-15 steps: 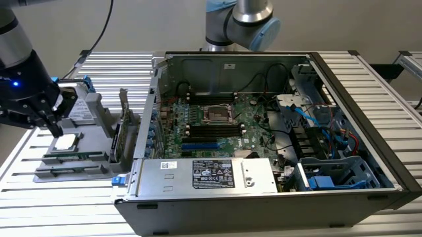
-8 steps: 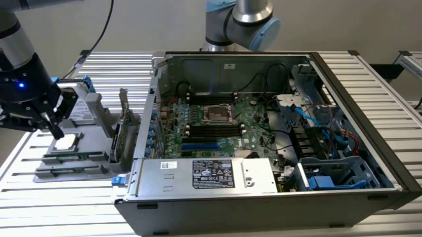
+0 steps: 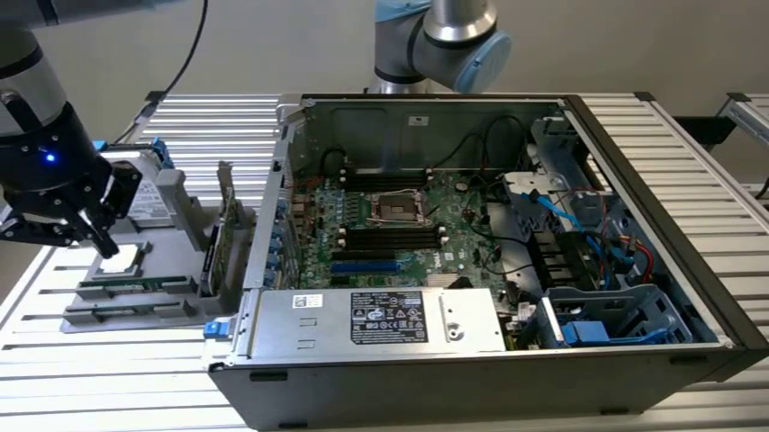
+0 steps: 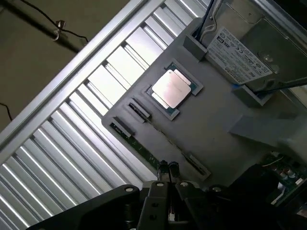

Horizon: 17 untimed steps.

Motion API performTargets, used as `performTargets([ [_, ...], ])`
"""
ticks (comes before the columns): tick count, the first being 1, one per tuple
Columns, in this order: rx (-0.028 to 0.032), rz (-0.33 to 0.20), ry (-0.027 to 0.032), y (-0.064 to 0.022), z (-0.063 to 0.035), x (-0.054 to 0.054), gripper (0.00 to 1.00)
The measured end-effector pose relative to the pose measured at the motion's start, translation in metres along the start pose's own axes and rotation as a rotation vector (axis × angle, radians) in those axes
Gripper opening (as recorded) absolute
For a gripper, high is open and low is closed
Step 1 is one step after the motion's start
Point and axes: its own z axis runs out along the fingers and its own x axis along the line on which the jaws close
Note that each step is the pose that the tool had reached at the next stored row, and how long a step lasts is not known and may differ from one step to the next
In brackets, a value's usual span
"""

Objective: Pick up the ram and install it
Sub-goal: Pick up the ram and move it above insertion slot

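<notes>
The ram (image 3: 139, 286) is a thin green stick lying in a slot along the front of the grey parts holder (image 3: 168, 310), on the exterior view's left beside the open computer case. My gripper (image 3: 96, 241) hangs just above the holder, over its front part. In the wrist view the ram (image 4: 136, 146) shows as a narrow green strip set edge-up in the holder (image 4: 216, 129). The gripper (image 4: 168, 167) is shut, its fingertips pressed together near the strip. Nothing shows between the fingers.
A silver processor (image 4: 172, 90) sits in a recess of the holder, with a hard drive (image 4: 240, 52) behind it and a green expansion card (image 3: 225, 225) standing upright. The open case (image 3: 649, 225) holds a motherboard with black memory slots (image 3: 384, 236). Another arm's base (image 3: 433, 36) stands behind the case.
</notes>
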Motion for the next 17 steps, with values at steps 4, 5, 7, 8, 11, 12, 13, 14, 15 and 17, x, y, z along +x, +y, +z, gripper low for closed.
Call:
performTargets([
  [4, 0.0033, -0.072, 0.0041, -0.0002, 0.0027, -0.0001, 0.1],
  [5, 0.004, -0.09, 0.0051, -0.0002, 0.0033, -0.0002, 0.1],
  [7, 0.0055, -0.126, 0.0069, -0.0003, 0.0045, -0.0002, 0.1],
  [8, 0.0061, -0.144, 0.0077, -0.0003, 0.0049, -0.0002, 0.1],
  [11, 0.0078, -0.199, 0.0098, -0.0004, 0.0061, -0.0003, 0.1],
  [12, 0.0084, -0.218, 0.0107, -0.0004, 0.0065, -0.0003, 0.1],
  [13, 0.0091, -0.236, 0.0115, -0.0004, 0.0068, -0.0003, 0.1],
  [14, 0.0098, -0.253, 0.0125, -0.0004, 0.007, -0.0003, 0.1],
  [15, 0.0106, -0.272, 0.0137, -0.0004, 0.0071, -0.0003, 0.1],
  [17, 0.0123, -0.309, 0.0158, -0.0004, 0.0074, -0.0003, 0.1],
])
